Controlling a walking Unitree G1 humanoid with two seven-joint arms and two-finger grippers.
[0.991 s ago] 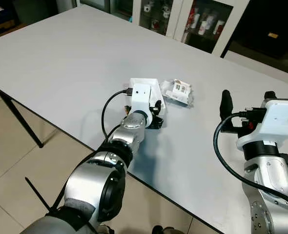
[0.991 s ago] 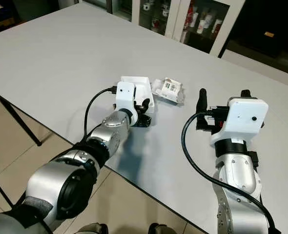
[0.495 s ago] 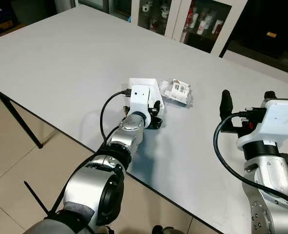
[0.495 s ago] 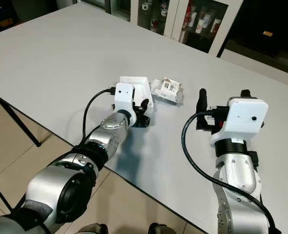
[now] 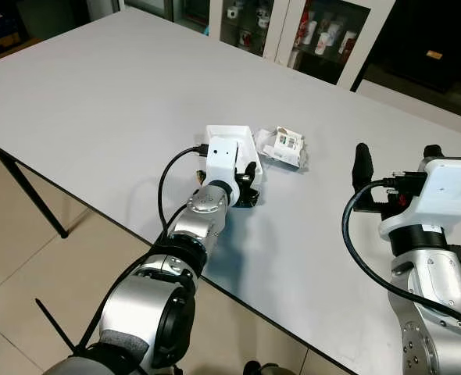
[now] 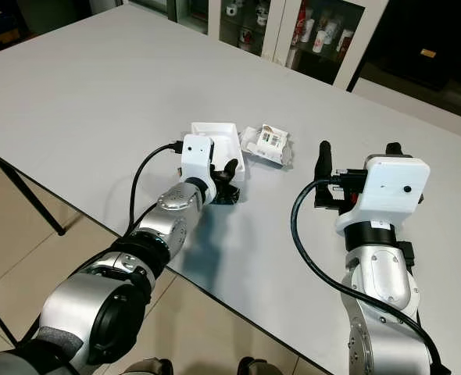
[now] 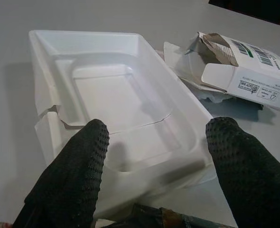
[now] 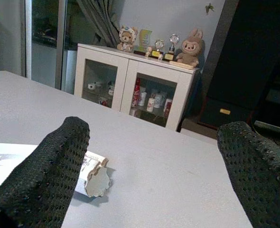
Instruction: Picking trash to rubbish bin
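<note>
since a second ago the left arm has drawn back very slightly, carrying my left gripper (image 7: 154, 156) no closer to the tray (image 7: 116, 99); the tray, the box (image 7: 244, 71) and the right arm have not shifted. i see the left gripper spread wide and holding nothing, one finger (image 7: 71, 175) over the near torn corner of the tray and the other beyond the near rim on the box side, so the tray's near end sits between them. the tray lies flat near the table's front edge, with the crushed box just beside its far corner. main risk, in my judgement: the tray is thin, already cracked and split at the near wall, so closing on it may buckle or tear it and the grip could slip. a low approach could also shove the tray into the box rather than catch it. the right gripper (image 8: 144, 161) hovers spread and empty over the table, well apart from the tray. i see no bin from here.
</note>
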